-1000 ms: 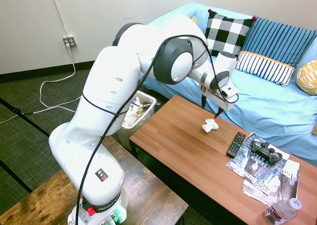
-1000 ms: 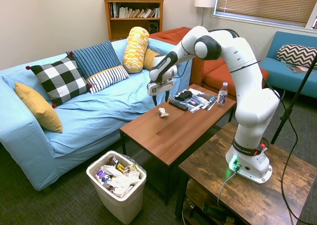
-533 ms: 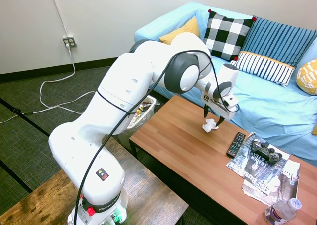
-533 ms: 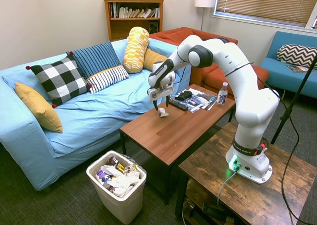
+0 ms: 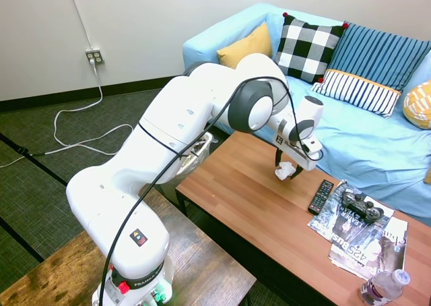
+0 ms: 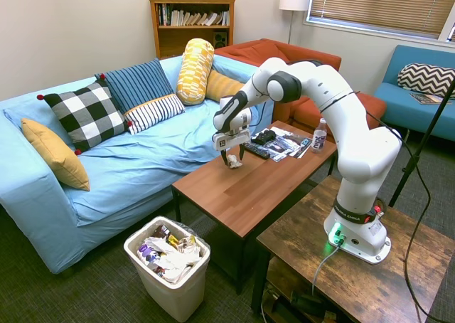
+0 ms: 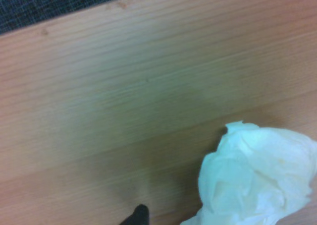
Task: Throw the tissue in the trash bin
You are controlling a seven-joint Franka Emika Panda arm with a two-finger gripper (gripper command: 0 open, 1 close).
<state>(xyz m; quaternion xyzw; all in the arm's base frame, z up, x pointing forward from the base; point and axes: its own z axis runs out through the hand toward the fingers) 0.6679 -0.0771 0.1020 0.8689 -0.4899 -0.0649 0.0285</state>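
The tissue (image 5: 285, 172) is a small white crumpled wad lying on the brown coffee table (image 5: 249, 198), near its sofa-side edge. My gripper (image 5: 287, 167) has come down over it, open, with one dark finger on each side of the wad. The second exterior view shows the same: gripper (image 6: 231, 156) low over the tissue (image 6: 233, 162). In the wrist view the tissue (image 7: 257, 175) fills one corner against the wood grain. The trash bin (image 6: 168, 267), off-white with a clear liner and full of rubbish, stands on the floor off the table's end; the arm mostly hides the trash bin (image 5: 194, 146) in the first exterior view.
A black remote (image 5: 320, 196), a game controller (image 5: 361, 205) on magazines (image 5: 367, 242) and a water bottle (image 5: 384, 287) sit further along the table. The blue sofa (image 6: 135, 152) with cushions runs behind the table. A darker wooden table (image 6: 341, 266) bears the arm.
The gripper has moved down and slightly sideways from above the table until its fingers flank the tissue. The tissue has not moved.
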